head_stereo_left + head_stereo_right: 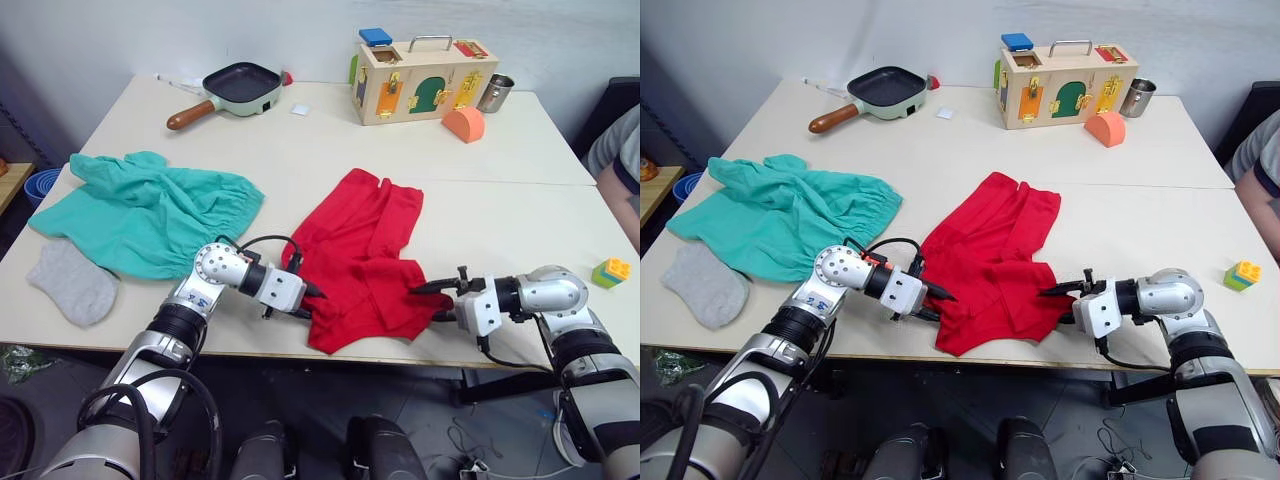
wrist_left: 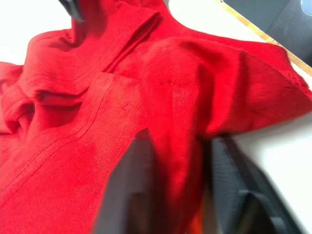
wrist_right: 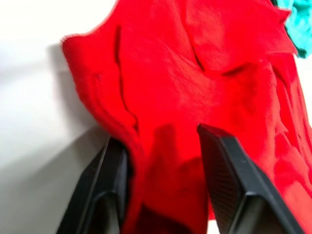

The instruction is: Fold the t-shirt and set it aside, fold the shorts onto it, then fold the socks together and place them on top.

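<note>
From the head views, the t-shirt (image 1: 362, 255) is seen crumpled at the near edge of the bench (image 1: 300, 150), with the shorts (image 1: 145, 212) spread to its left and a grey sock (image 1: 72, 280) just beside them, partly under their edge. The left pincer (image 1: 312, 300) is set against the shirt's left edge, the right pincer (image 1: 432, 298) against its right edge.

In the left wrist view, a fold of red cloth is seen between the parted fingers (image 2: 131, 190).

In the right wrist view, the fingers (image 3: 229, 170) are held part open with red cloth between them; whether it is gripped is unclear.
</note>
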`<state>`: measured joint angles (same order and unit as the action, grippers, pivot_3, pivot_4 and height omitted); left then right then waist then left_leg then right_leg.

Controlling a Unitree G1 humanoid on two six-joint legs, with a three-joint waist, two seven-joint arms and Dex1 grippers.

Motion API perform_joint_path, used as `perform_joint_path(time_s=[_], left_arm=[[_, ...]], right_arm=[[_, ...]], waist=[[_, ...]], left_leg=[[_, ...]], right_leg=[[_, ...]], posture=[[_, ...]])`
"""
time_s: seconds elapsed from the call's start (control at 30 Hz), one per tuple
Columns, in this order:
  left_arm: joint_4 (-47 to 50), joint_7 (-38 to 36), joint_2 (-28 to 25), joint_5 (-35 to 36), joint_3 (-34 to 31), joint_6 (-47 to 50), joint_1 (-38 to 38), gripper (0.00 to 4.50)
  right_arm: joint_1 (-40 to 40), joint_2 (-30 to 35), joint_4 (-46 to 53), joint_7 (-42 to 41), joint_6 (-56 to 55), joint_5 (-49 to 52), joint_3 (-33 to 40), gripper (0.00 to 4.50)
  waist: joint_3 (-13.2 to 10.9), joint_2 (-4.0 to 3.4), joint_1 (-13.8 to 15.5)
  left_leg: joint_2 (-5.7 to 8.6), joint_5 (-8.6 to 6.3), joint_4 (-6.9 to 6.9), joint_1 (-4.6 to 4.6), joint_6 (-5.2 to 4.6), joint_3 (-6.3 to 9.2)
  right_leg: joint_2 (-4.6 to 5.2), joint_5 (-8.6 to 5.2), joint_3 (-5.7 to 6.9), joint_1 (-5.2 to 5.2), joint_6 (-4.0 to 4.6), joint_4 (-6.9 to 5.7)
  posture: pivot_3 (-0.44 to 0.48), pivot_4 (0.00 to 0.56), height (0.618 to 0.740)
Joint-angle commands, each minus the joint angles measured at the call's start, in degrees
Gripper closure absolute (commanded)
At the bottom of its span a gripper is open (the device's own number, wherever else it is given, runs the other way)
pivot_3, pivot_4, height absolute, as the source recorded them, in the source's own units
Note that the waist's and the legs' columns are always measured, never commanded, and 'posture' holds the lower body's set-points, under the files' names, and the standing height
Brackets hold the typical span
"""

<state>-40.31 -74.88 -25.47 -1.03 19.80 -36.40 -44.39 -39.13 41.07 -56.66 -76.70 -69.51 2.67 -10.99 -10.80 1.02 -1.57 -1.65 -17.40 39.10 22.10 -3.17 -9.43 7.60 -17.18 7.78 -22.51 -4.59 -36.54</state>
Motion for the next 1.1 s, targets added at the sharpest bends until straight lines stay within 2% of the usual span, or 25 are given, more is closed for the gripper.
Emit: perform_joint_path(time_s=[0.03,0.27,0.6,0.8,1.1], left_arm=[[-1.8,0.64,-1.53,-2.33,0.57,-0.04,0.98,4.37],[-1.43,-0.91,-3.16,-0.29,-0.15,-0.74,2.76,4.47],[0.61,-2.39,-6.99,3.13,-2.21,-1.74,5.64,4.47],[1.29,-1.53,-6.74,3.48,-2.8,-1.39,5.82,4.47],[0.89,-1.08,-6.42,3.82,-3.33,-0.89,5.55,4.47]], right_arm=[[-0.41,2.47,-1.72,1.13,-0.38,-1.54,-0.26,2.37],[-0.91,3.29,-3.04,2.93,-0.2,-1.93,-0.04,2.37],[-3.25,3.77,-9.11,10.42,-4.94,-8.9,-1.15,2.37],[-3.71,-0.07,-7.7,7.59,-8.19,-4.71,-3.92,2.37],[-3.8,-1.57,-5.97,6.41,-11.51,-1.1,-7.58,2.37]], waist=[[0.0,0.0,-0.01],[0.01,-0.01,-0.24],[0.01,-0.03,-0.95],[0.01,-0.03,-1.63],[0.01,-0.03,-1.5]], left_leg=[[0.0,0.0,0.0,0.0,0.0,0.01],[-0.02,0.0,0.0,0.0,0.01,0.01],[-0.05,-0.02,-0.04,0.0,0.04,0.01],[-0.08,0.0,-0.09,-0.01,0.07,0.0],[-0.08,0.0,-0.09,-0.01,0.07,0.01]], right_leg=[[0.01,0.0,0.0,0.0,0.0,0.0],[-0.01,0.0,0.03,0.0,0.0,0.0],[-0.04,-0.02,0.04,-0.02,0.03,0.0],[-0.1,-0.02,0.04,-0.01,0.04,0.0],[-0.11,-0.03,0.06,-0.02,0.05,-0.02]], posture=[[0.0,0.15,0.74],[0.0,0.15,0.74],[0.0,0.15,0.74],[0.0,0.15,0.74],[0.0,0.15,0.74]])
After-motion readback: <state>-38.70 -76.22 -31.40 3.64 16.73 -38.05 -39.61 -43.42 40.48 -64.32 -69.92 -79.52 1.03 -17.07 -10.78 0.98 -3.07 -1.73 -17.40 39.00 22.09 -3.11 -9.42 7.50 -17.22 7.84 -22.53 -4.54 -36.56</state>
